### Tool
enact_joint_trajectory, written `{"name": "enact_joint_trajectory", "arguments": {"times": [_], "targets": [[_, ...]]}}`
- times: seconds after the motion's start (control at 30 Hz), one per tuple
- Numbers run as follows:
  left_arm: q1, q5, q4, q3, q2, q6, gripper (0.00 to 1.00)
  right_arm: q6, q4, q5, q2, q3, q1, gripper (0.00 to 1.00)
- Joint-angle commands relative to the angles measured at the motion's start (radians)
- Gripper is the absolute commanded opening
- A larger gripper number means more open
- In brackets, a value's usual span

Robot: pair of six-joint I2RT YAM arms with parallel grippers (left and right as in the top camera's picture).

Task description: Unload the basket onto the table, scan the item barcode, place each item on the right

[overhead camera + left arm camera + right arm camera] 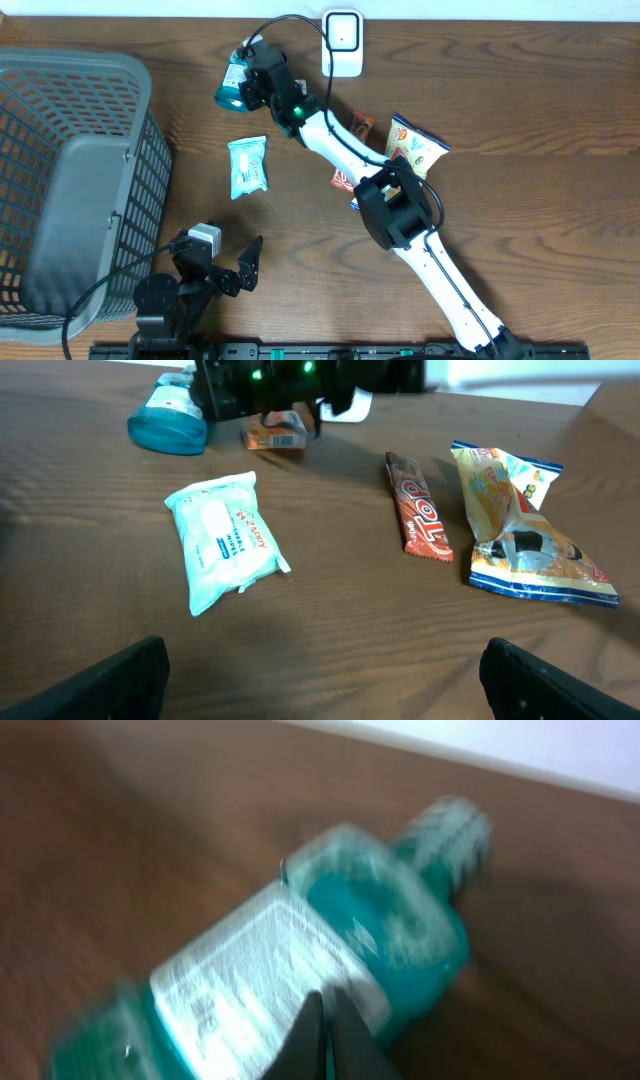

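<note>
Seeing the teal bottle (320, 950) lying on its side on the wooden table (520, 230), in the upper middle of the overhead frame, left of the white scanner (342, 42). Lying with its long axis running from lower left to upper right in the right wrist frame, the ribbed cap end pointing to the upper right and the pale label facing up. Showing as a steep diagonal in the overhead frame, the rounded teal end sitting at the lower left. Blurring too much for any label writing to be read.

Hovering at the bottle with the right gripper (325, 1025), fingers pressed fully together, tips meeting over the label at the bottom centre of the frame and clasping nothing visible.

Waiting low in the left of the overhead frame with the left gripper (232, 268), fingers spread wide and holding nothing, beside the grey basket (60, 120).

Lying mid-frame in the left wrist view: a pale green wipes pack (225, 540) with blue print too small to read, a candy bar (420, 510) with large white letters, and a yellow snack bag (520, 530) at the right.
</note>
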State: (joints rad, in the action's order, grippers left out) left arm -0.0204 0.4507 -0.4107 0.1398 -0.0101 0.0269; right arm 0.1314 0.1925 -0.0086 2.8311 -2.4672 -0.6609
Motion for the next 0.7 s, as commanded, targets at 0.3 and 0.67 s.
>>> {"name": "enact_joint_trajectory", "arguments": {"times": [0.3, 0.67], "targets": [[0.003, 0.009, -0.019, -0.016, 0.006, 0.005, 0.99, -0.148, 0.355, 0.118, -0.152, 0.023, -0.028, 0.01], [0.003, 0.009, -0.019, -0.016, 0.006, 0.005, 0.99, -0.143, -0.242, -0.042, -0.020, 0.023, -0.042, 0.01]]}}
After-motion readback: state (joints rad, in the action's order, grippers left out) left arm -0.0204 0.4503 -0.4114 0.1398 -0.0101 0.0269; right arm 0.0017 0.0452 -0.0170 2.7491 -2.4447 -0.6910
